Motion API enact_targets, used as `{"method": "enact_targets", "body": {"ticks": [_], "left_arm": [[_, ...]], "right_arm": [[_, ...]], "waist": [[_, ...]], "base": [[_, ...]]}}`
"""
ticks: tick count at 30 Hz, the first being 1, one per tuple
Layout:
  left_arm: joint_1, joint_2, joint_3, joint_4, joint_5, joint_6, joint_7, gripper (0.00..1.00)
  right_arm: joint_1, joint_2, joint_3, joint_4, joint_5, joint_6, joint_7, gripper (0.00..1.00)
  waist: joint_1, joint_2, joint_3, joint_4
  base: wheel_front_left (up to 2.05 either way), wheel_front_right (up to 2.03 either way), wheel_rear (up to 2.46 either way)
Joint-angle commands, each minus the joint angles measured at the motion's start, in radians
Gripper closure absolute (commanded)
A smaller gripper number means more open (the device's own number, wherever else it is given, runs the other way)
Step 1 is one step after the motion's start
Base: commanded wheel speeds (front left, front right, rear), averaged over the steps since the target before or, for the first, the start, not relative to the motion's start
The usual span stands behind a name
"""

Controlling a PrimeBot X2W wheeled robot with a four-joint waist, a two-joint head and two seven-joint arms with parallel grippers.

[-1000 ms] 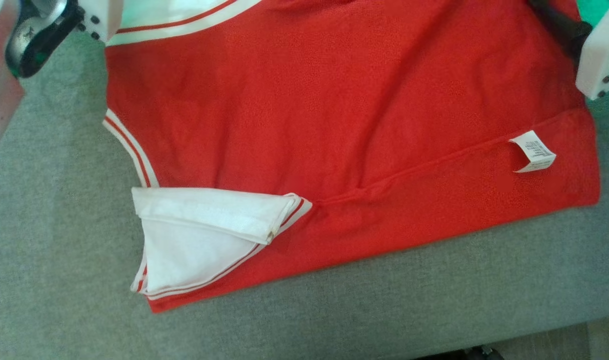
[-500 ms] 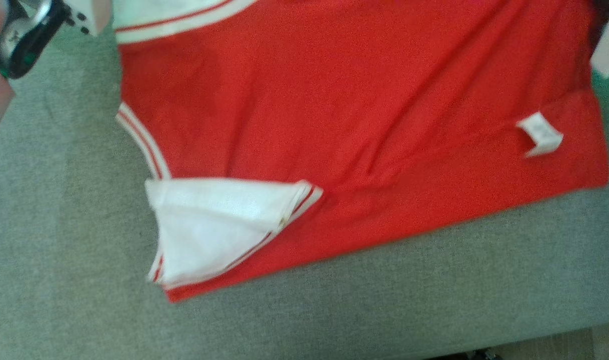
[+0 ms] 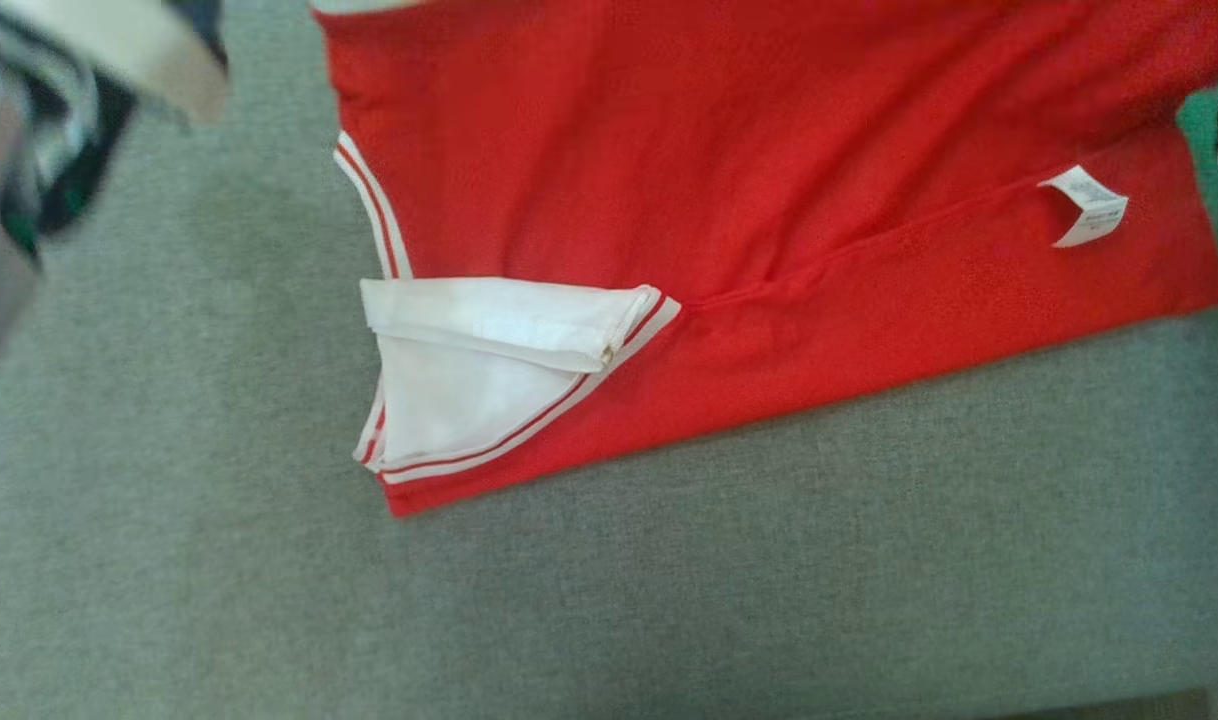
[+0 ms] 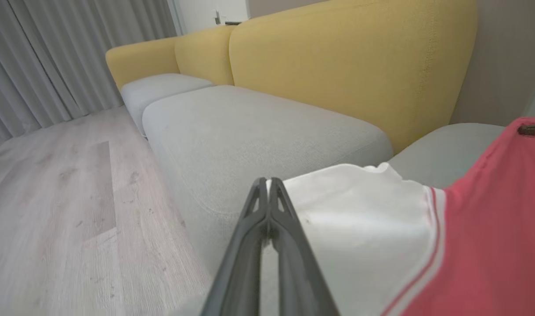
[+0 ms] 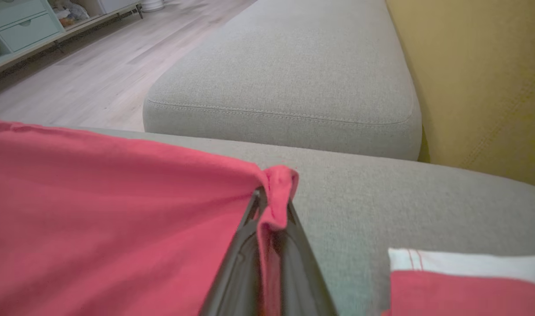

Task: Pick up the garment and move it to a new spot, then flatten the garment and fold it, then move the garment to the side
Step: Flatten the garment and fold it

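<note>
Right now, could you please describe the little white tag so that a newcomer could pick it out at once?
A red shirt lies on the grey cushion. Toward its right end in the head view, a small white tag sticks out from a seam. Unlike the large white panel with striped trim at the left, it is tiny, plain and curled.

Red garment (image 3: pixel 769 180), white red-striped trim (image 3: pixel 369 205), on seemingly heathered grey cushion (image 3: pixel 669 600)
</note>
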Motion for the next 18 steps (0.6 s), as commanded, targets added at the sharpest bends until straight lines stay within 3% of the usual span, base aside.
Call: {"method": "enact_targets", "body": {"ticks": [1, 8, 13, 18], "left_arm": [[0.038, 0.073, 0.050, -0.075, -0.015, 0.028, -0.017, 1.00], [0.295, 0.165, 0.022, -0.364, -0.043, 0.171, -0.040, 1.00], [0.446, 0.208, 0.007, -0.521, -0.047, 0.280, -0.077, 1.00], [0.521, 0.215, -0.001, -0.586, -0.039, 0.341, -0.118, 1.00]], "right_arm": [[0.065, -0.046, -0.013, 0.003, -0.001, -0.001, -0.032, 1.00], [0.179, -0.030, -0.104, 0.076, -0.063, -0.001, -0.084, 1.00], [0.259, 0.018, -0.283, 0.068, -0.195, -0.001, -0.086, 1.00], [0.357, 0.064, -0.387, 0.050, -0.303, -0.001, -0.087, 1.00]], "waist": [[0.0001, -0.0001, -0.028, 0.015], [0.0001, -0.0001, -0.069, 0.043], [0.0001, -0.0001, -0.084, 0.051], [0.0001, -0.0001, -0.101, 0.063]], "base": [[0.00, 0.00, 0.00], [0.00, 0.00, 0.00], [0.00, 0.00, 0.00], [0.00, 0.00, 0.00]]}}
